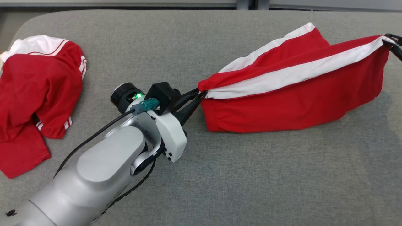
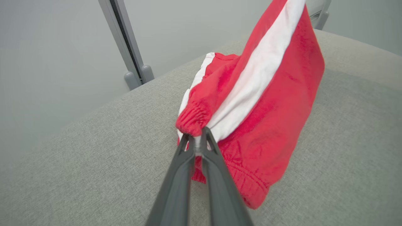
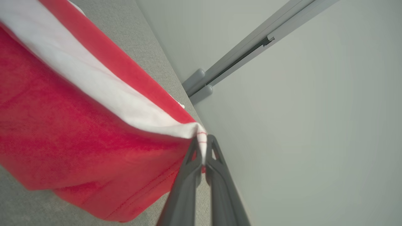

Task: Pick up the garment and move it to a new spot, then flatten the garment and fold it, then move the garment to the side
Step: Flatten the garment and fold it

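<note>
The garment point(image 1: 292, 94) is a pair of red shorts with a white side stripe, stretched between both grippers above the grey table point(image 1: 251, 175). My left gripper point(image 1: 202, 92) is shut on the elastic waistband corner, and the left wrist view shows this gripper point(image 2: 197, 138) pinching that bunched waistband of the garment point(image 2: 267, 103). At the far right edge my right gripper point(image 1: 387, 40) is shut on the hem corner. In the right wrist view that gripper point(image 3: 202, 147) clamps the white stripe's tip of the garment point(image 3: 62, 131). The lower edge of the cloth rests on the table.
A second red and white garment point(image 1: 37, 94) lies crumpled at the table's left edge. A grey metal rail point(image 2: 125, 40) stands beyond the table's far edge. Bare grey cloth surface stretches across the front of the table.
</note>
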Controlling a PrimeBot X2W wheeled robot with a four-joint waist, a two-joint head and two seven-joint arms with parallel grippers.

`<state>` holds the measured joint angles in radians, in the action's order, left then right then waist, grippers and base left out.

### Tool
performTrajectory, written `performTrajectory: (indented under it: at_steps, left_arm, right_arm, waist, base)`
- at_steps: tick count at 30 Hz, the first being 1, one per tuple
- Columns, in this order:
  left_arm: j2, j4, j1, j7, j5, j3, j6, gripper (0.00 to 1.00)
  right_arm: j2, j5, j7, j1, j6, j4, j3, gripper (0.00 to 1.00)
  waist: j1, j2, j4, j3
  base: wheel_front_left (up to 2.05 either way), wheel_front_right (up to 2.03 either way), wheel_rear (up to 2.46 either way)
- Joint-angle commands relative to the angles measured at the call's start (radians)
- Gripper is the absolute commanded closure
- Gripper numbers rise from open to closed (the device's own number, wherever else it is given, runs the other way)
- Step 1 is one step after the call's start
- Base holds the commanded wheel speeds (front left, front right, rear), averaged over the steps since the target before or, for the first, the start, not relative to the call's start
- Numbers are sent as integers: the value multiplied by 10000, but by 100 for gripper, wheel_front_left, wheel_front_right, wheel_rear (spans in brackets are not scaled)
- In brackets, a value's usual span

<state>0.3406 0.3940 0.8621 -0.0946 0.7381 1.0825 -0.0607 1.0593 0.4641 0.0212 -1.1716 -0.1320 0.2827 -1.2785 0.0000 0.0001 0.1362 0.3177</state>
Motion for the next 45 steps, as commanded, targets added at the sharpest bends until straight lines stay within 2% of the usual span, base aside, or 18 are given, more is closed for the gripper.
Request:
performTrajectory:
  at_steps: [1, 7, 20, 35, 36, 37, 38, 39, 45]
  left_arm:
    - [-161, 307, 316, -46, 28, -10, -124, 100]
    - [-788, 1189, 824, -316, 138, 102, -426, 100]
    - [-1670, 2365, 1480, -1145, 448, 145, -662, 100]
    - [-2120, 2814, 2013, -1576, 694, 287, -700, 100]
    - [-2140, 2845, 2027, -1587, 726, 303, -701, 88]
    - [-2154, 2880, 2058, -1600, 734, 314, -702, 54]
    - [-2162, 2922, 2103, -1601, 724, 323, -703, 8]
    - [-2183, 2975, 2131, -1606, 728, 331, -703, 0]
    - [-2208, 3268, 2129, -1660, 675, 251, -698, 0]
  right_arm:
    - [-98, 9, 162, -185, 25, 101, -28, 100]
    - [-191, -203, 621, -498, 25, 182, -22, 100]
    - [-261, -593, 1087, -1063, 25, 617, -27, 100]
    - [-507, -1157, 769, -1803, 25, 1817, -28, 100]
    - [-544, -1166, 681, -1928, 25, 1920, -21, 74]
    - [-600, -988, 641, -2011, 25, 2115, -16, 56]
    - [-663, -992, 610, -2046, 25, 2295, -22, 0]
    - [-758, -1045, 560, -2035, 23, 2444, -36, 0]
    - [-1153, -1015, 256, -1806, 25, 3106, -26, 0]
  waist:
    - [0, -1, 522, 616]
    - [0, -1, 915, 1174]
    - [0, -1, 1387, 1698]
    - [0, -1, 1766, 2147]
    - [0, -1, 1782, 2176]
    - [0, -1, 1794, 2205]
    - [0, -1, 1805, 2232]
    - [0, -1, 1811, 2252]
    - [0, -1, 1730, 2201]
  base:
    - [0, 0, 0]
    - [0, 0, 0]
    - [0, 0, 0]
    - [0, 0, 0]
    - [0, 0, 0]
    - [0, 0, 0]
    - [0, 0, 0]
    - [0, 0, 0]
    - [0, 0, 0]
